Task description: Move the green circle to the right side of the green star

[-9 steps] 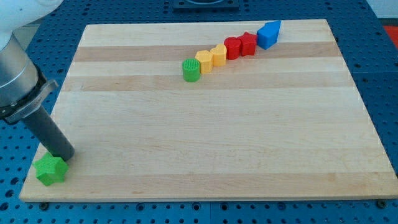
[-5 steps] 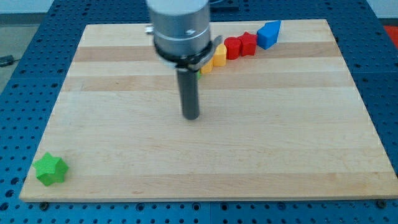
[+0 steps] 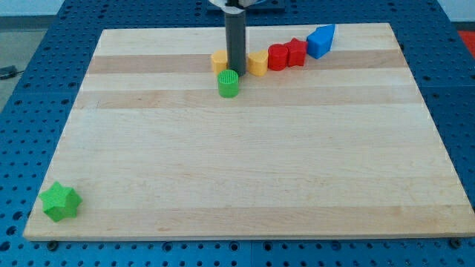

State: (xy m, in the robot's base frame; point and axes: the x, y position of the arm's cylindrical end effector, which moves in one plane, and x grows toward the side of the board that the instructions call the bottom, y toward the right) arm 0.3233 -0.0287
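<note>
The green circle [image 3: 228,84] stands in the upper middle of the table [image 3: 245,178], touching the tip [image 3: 235,71] just behind it, well apart from the green star [image 3: 60,202] at the lower left corner; the end effector is a jawless rod.

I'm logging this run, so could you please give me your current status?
My tip just behind the green circle, between two yellow blocks. Green star far off, bottom-left corner. No blocks between circle and star.
</note>
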